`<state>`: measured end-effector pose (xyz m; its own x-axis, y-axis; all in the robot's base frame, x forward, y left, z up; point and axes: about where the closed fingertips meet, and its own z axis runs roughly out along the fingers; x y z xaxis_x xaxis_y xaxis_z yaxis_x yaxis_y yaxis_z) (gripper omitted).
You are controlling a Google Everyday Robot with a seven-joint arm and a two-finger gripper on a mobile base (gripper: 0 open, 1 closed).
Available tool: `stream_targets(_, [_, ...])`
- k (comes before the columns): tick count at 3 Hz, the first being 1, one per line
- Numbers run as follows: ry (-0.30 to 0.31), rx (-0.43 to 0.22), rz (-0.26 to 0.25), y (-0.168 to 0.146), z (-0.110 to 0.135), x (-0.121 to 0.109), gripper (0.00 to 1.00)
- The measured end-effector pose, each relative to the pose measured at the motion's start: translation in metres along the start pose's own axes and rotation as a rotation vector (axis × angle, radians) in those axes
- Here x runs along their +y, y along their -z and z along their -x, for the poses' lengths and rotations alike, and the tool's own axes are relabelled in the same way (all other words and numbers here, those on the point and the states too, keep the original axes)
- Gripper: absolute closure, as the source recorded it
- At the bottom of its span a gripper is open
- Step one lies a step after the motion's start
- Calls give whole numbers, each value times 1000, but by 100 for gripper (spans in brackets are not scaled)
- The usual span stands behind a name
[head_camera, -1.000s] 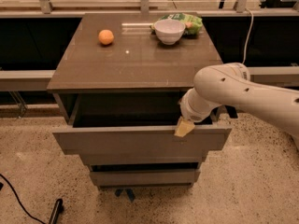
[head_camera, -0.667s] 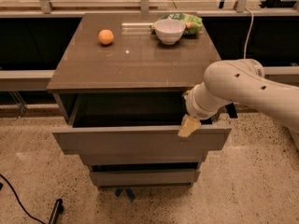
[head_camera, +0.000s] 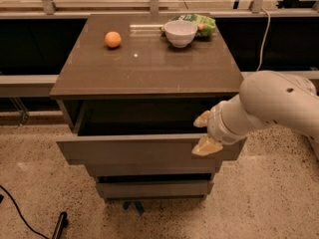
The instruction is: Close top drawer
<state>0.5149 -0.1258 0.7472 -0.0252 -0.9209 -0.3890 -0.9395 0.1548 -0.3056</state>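
Note:
The top drawer (head_camera: 134,149) of the grey-brown cabinet stands pulled out, and its dark interior (head_camera: 144,117) shows under the cabinet top. Its flat handleless front faces me. My gripper (head_camera: 204,132) is at the right end of the drawer front, on a white arm coming in from the right. One yellowish fingertip (head_camera: 202,119) sits over the dark opening behind the front and the other (head_camera: 207,146) lies against its face. The fingers stand apart and hold nothing.
Two lower drawer fronts (head_camera: 154,187) sit below, nearly flush. On the cabinet top (head_camera: 144,63) are an orange (head_camera: 112,39), a white bowl (head_camera: 180,32) and a green bag (head_camera: 202,22). A black cable (head_camera: 20,215) lies on the speckled floor at the left.
My gripper and arm have shifted slightly to the right along the drawer front, and a second fingertip has come into view. The drawer is pulled out about as far as before.

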Motion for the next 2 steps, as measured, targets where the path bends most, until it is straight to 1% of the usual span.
stream_targets(1, [-5,-36,39,13,6,33,46])
stream_targets(2, [-30,-149,46,3,11,54,64])
